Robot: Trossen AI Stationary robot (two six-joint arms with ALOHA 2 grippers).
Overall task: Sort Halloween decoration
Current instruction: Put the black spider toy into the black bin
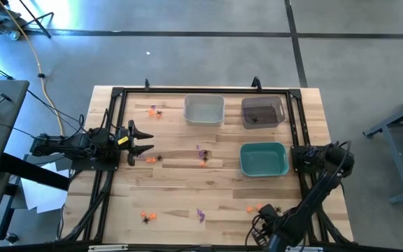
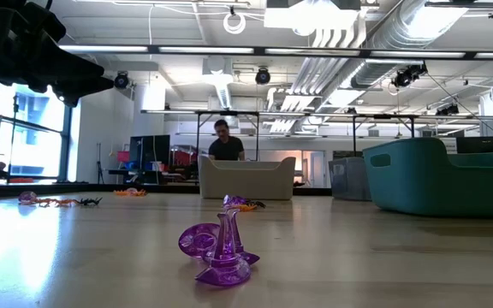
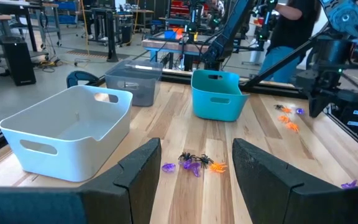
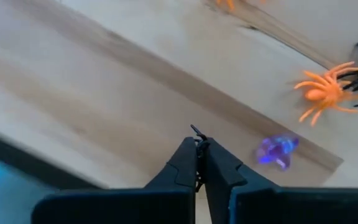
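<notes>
The right gripper (image 4: 196,151) hovers with fingers pressed together, holding a small black spider, just beside a tiny purple plastic trinket (image 4: 276,151) and an orange plastic spider (image 4: 323,91) lying on the wooden table (image 4: 104,87), while the left gripper (image 1: 143,142) waits spread open at the table's left side.

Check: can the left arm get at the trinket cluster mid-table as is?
Probably yes. The left gripper is open and faces the cluster across bare wood; the white bin sits off to one side.
</notes>
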